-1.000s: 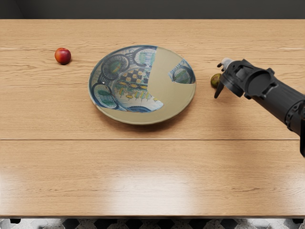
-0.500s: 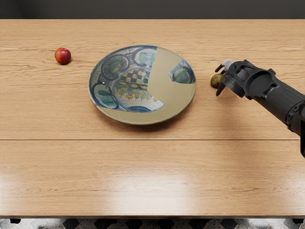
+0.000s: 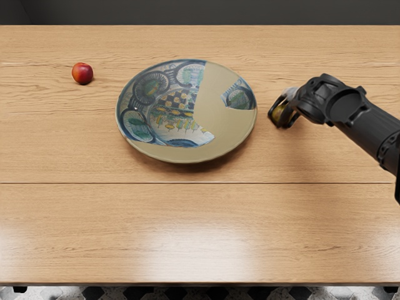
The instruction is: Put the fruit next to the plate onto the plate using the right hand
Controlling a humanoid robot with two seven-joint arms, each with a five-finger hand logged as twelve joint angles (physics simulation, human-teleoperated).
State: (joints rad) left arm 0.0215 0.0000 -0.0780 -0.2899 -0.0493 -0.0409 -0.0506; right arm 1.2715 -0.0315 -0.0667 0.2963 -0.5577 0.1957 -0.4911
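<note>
Olive-green fruit [image 3: 278,114] is just right of the patterned plate [image 3: 219,134] (toward the right edge of the table [image 3: 200,219]). The right hand [image 3: 284,111] clasps it.

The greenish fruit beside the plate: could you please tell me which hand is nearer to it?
Right. The right hand curls around the greenish fruit just right of the plate; the left hand is not in view.

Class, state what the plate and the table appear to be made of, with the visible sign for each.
The plate: probably glazed ceramic; painted blue-green pattern on smooth beige surface. The table: wood or wood-look laminate, satin finish; grain lines, plank seams, soft glare near front edge.
</note>
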